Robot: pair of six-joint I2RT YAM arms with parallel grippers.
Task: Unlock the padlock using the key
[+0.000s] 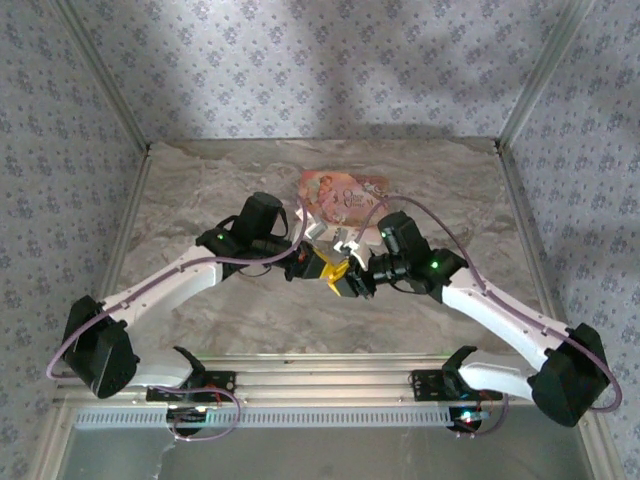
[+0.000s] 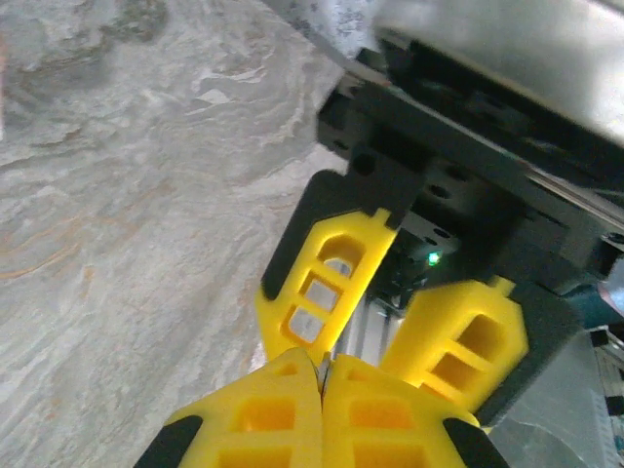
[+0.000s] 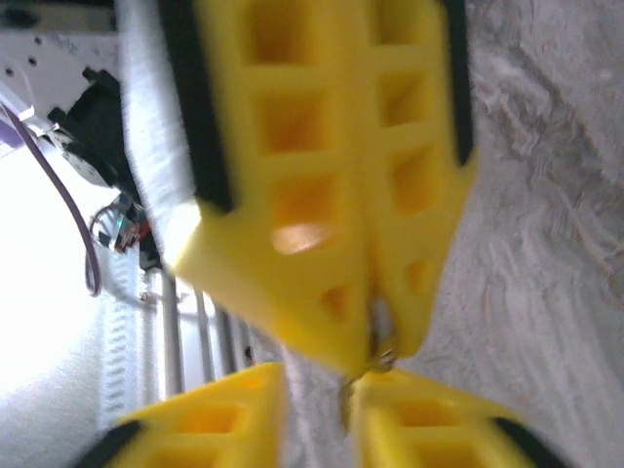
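At centre frame the left gripper (image 2: 322, 369), fingers pressed together on the key (image 3: 378, 320), should hold firm while the spread right gripper (image 3: 317, 388) backs straight off, the padlock too small to make out near the pink box (image 1: 345, 190) at upper centre.

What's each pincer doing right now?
Left pincer: closed, on what looks like the key.
Right pincer: open.
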